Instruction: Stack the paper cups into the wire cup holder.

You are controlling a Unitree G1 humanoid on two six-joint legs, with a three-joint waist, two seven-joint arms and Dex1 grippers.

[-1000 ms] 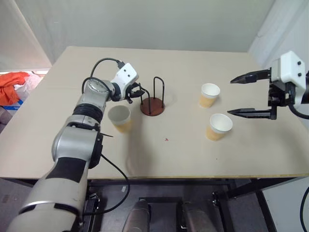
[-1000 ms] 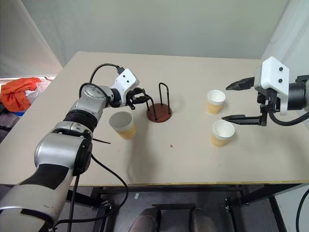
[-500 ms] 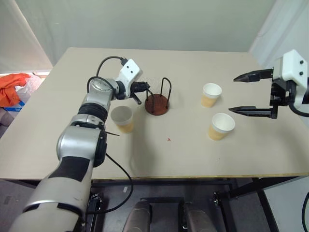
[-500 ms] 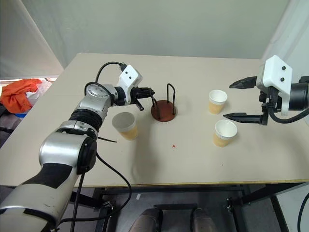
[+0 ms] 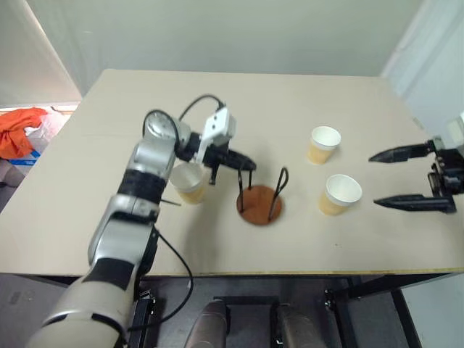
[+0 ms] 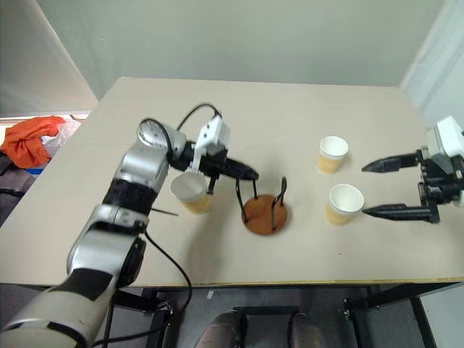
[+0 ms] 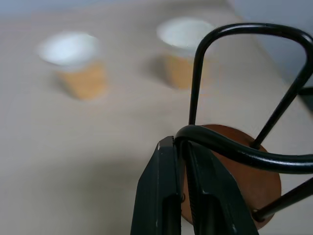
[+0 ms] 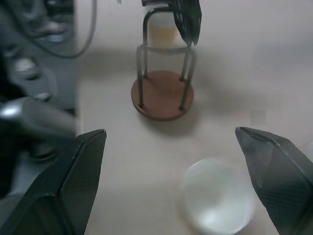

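Holder (image 5: 259, 205) hangs near the table's (image 5: 326, 101) front-centre, its reddish disc a little off the tan top and its two black wire loops upright. The left gripper (image 5: 246, 163) is clamped on the top of the loop nearer the robot's left, its black fingers (image 7: 168, 191) pinched together around the wire, as the left wrist view shows at close range. One cup (image 5: 188, 181) sits upright just beside the holder on the robot's left, close under the left wrist. Two more cups stand upright on the right half of the table, apart from each other: the far cup (image 5: 322, 144) and the near cup (image 5: 338, 194), the latter closer to the front edge. The right gripper (image 5: 403, 177) hangs by the table's right edge with its fingers spread wide, holding nothing, the near cup just in front of its tips. Bare tabletop lies open between holder and the two right cups, and across the whole back half. Orange cloth (image 5: 20, 130) lies off the table's left side.
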